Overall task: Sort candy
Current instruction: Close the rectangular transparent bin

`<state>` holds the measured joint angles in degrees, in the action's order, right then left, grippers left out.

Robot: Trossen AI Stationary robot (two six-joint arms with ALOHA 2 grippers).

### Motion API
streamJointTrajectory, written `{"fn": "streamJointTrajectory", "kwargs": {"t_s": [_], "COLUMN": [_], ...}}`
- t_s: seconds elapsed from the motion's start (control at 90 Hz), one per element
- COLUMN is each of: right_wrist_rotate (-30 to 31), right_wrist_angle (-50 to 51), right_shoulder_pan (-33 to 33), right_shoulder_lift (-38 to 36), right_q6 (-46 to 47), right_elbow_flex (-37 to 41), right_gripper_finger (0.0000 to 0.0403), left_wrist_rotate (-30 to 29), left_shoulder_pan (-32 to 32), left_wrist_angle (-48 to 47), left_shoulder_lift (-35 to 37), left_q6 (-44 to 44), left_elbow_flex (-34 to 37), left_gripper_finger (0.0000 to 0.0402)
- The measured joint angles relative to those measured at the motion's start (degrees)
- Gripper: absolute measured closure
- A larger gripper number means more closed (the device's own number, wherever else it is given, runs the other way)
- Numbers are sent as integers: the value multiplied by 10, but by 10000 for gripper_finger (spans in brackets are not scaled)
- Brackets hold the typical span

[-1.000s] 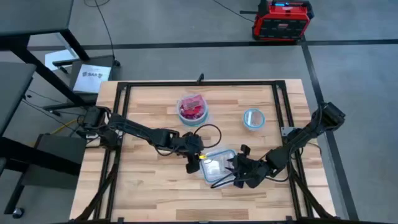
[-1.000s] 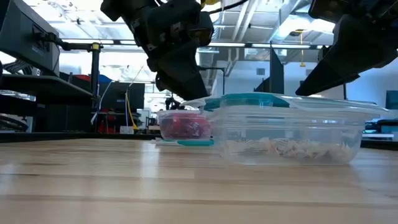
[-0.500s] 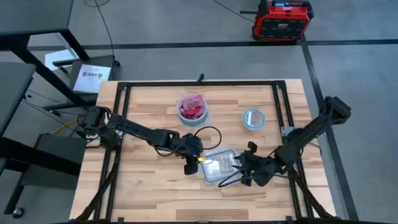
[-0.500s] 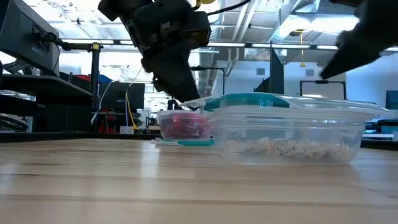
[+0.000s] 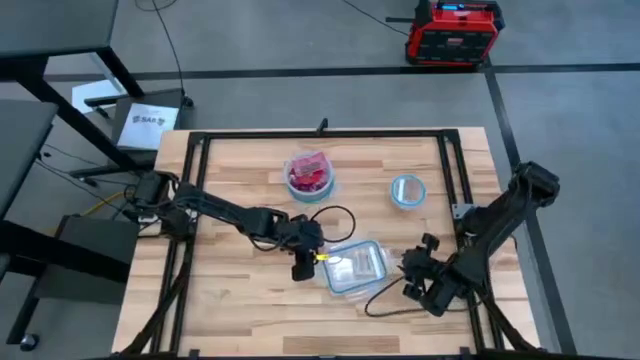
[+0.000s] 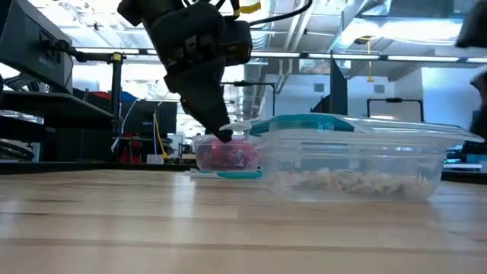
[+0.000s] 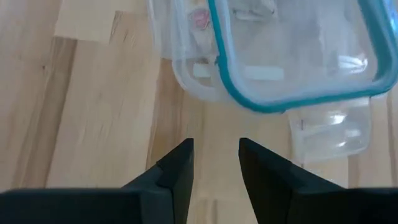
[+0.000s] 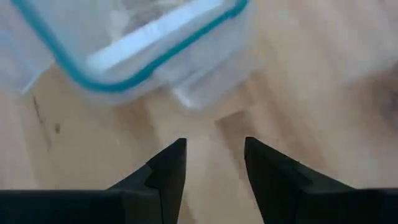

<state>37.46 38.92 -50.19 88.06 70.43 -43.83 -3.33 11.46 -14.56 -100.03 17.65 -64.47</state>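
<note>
A clear rectangular tub with a teal-rimmed lid stands near the table's middle. Whitish wrapped candy lies on its bottom. My left gripper hovers open just off the tub's left side, with only bare wood between its fingers. My right gripper is open a short way off the tub's right side, also with bare wood between its fingers. A clear bowl at the back holds red and pink candy.
A small clear bowl with a bluish rim stands at the back right. A black frame runs round the tabletop. Bare wood lies along the near edge and at the left.
My right gripper has drawn back from the tub toward the table's right and near edges and has nearly left the low view. My left gripper has slid a little toward the left edge, away from the tub's corner. The tub has stayed in place.
</note>
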Motion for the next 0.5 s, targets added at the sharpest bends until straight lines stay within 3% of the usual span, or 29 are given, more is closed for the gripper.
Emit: {"fn": "streamJointTrajectory", "kwargs": {"t_s": [0.211,0.389,0.5], "right_wrist_rotate": [1,12,56], "right_wrist_angle": [-104,-109,-108], "right_shoulder_pan": [-17,-8,-2], "right_shoulder_lift": [98,104,103], "right_q6": [2,-2,-4], "right_elbow_flex": [0,0,1], "right_gripper_finger": [255,255,255], "left_wrist_rotate": [21,31,31], "left_shoulder_pan": [21,68,93], "left_wrist_angle": [-28,-52,-29], "left_shoulder_lift": [0,0,-1], "left_q6": [20,43,47], "left_elbow_flex": [0,0,0], "left_gripper_finger": [287,287,287]}}
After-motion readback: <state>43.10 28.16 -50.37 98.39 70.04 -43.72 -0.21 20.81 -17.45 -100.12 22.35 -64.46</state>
